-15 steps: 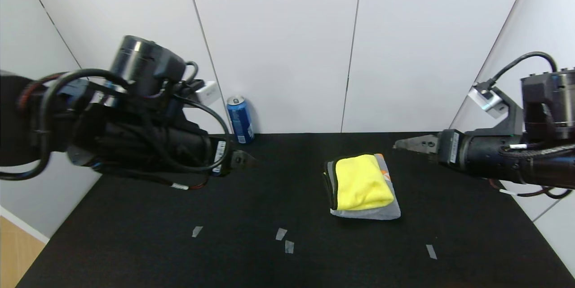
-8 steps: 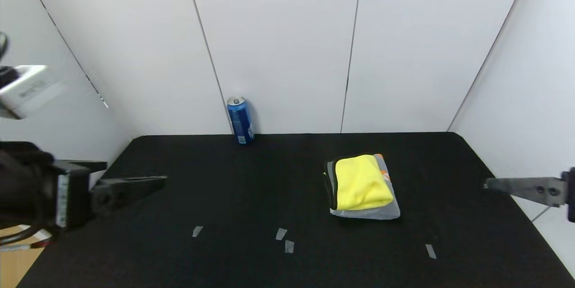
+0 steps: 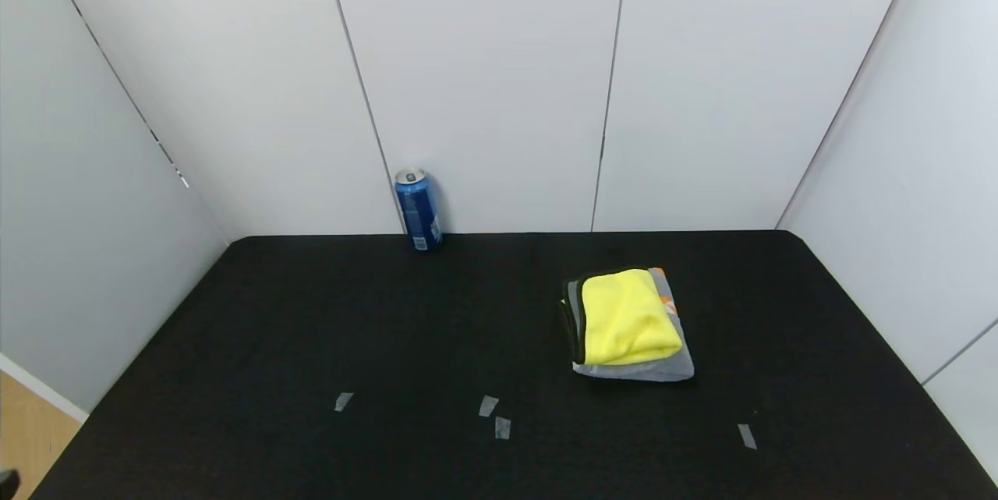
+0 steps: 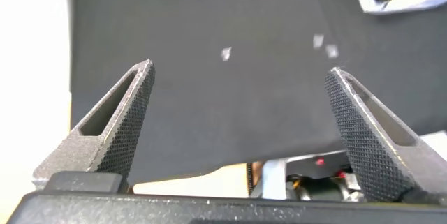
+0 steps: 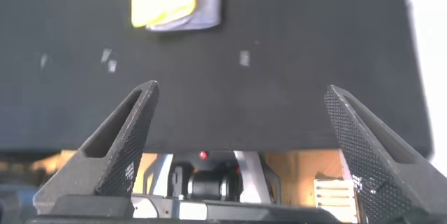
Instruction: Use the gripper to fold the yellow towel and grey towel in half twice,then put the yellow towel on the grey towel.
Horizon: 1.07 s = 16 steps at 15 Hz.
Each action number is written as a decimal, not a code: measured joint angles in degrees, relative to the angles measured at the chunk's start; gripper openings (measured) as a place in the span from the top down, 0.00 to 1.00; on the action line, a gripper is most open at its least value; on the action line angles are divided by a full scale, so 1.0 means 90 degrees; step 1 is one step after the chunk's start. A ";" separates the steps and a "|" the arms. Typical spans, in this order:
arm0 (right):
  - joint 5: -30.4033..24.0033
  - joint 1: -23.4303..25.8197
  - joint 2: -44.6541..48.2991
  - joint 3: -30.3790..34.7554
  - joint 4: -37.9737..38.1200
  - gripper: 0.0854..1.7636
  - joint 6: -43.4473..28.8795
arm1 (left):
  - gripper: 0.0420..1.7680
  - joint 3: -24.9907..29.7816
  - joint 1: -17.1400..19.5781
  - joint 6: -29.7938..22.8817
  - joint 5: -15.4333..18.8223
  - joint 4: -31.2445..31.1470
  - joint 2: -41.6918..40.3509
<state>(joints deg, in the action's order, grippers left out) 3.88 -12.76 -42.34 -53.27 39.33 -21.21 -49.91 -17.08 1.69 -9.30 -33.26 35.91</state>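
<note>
1. The left gripper (image 4: 237,112) is out of the head view; its own wrist view shows it pulled back past the near edge of the table (image 3: 312,328), above the dark surface, with its jaws spread wide and nothing between them.

2. On the table's left and middle, the only things are a blue can (image 3: 418,209) standing at the back wall and a few scraps of tape (image 3: 488,406) near the front. Neither plays a part in the task, and both sit well apart from the towels.

3. Right of centre, the grey towel (image 3: 670,363) lies as a small, thick, folded packet. Its orange patches peek out at the far right edge.

4. The yellow towel (image 3: 626,317) rests directly on top of the grey one, also folded into a compact pad, its black trim showing along the left side. It covers most of the grey packet, leaving a grey margin on the near and right sides.

5. The right gripper (image 5: 241,123) is likewise absent from the head view. Its wrist view places it back beyond the table's near edge, looking across at the stack, with jaws wide apart and empty.

6. Judging from this, both towels look folded down and stacked in the order asked, so the task appears complete. How many folds each towel has cannot be counted from here.
</note>
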 joint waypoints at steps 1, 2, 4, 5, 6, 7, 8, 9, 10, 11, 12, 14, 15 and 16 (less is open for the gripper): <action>-0.0003 0.0196 0.0286 -0.0009 0.0186 0.04 0.0000 | 0.03 0.0092 0.0008 0.0039 -0.0039 -0.0234 -0.0362; -0.0009 0.0375 0.0546 -0.0015 0.0329 0.04 0.0003 | 0.03 0.0144 0.0022 0.0079 -0.0069 -0.0455 -0.0672; -0.0030 0.0675 0.1081 -0.0034 0.0627 0.04 0.0188 | 0.03 0.0202 0.0195 0.0316 -0.0131 -0.0767 -0.1222; -0.0035 0.0806 0.1338 -0.0037 0.0757 0.04 0.0398 | 0.03 0.0238 0.0394 0.0481 -0.0125 -0.0836 -0.1476; -0.0037 0.0951 0.1585 -0.0043 0.0901 0.04 0.0624 | 0.03 0.0287 0.0576 0.0572 -0.0100 -0.0897 -0.1690; -0.0049 0.1113 0.1835 -0.0050 0.1084 0.04 0.0843 | 0.03 0.0328 0.0726 0.0550 -0.0095 -0.1031 -0.1877; -0.0060 0.1229 0.2052 -0.0062 0.1220 0.04 0.0952 | 0.03 0.0348 0.0792 0.0474 -0.0073 -0.1237 -0.1997; -0.0066 0.1277 0.2263 -0.0062 0.1284 0.04 0.0996 | 0.03 0.0336 0.0824 0.0416 0.0022 -0.1410 -0.2074; -0.0066 0.1269 0.2494 -0.0049 0.1314 0.04 0.1031 | 0.03 0.0312 0.0848 0.0389 0.0232 -0.1554 -0.2135; -0.0069 0.1235 0.2702 0.0000 0.1387 0.04 0.1080 | 0.03 0.0280 0.0855 0.0371 0.0486 -0.1671 -0.2171; -0.0066 0.1223 0.2889 0.0091 0.1472 0.04 0.1120 | 0.03 0.0251 0.0857 0.0359 0.0657 -0.1776 -0.2196; -0.0072 0.1265 0.3226 0.0321 0.1487 0.04 0.1189 | 0.03 0.0211 0.0974 0.0374 0.0754 -0.1793 -0.2217; -0.0069 0.1299 0.3380 0.0465 0.1466 0.04 0.1241 | 0.03 0.0205 0.1077 0.0396 0.0773 -0.1800 -0.2221; -0.0069 0.1327 0.3543 0.0627 0.1445 0.04 0.1308 | 0.03 0.0202 0.1166 0.0416 0.0809 -0.1833 -0.2227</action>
<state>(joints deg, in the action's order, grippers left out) 3.25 -0.82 -10.45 -47.63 52.33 -9.44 -48.09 -6.58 5.44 -2.02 -49.75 15.87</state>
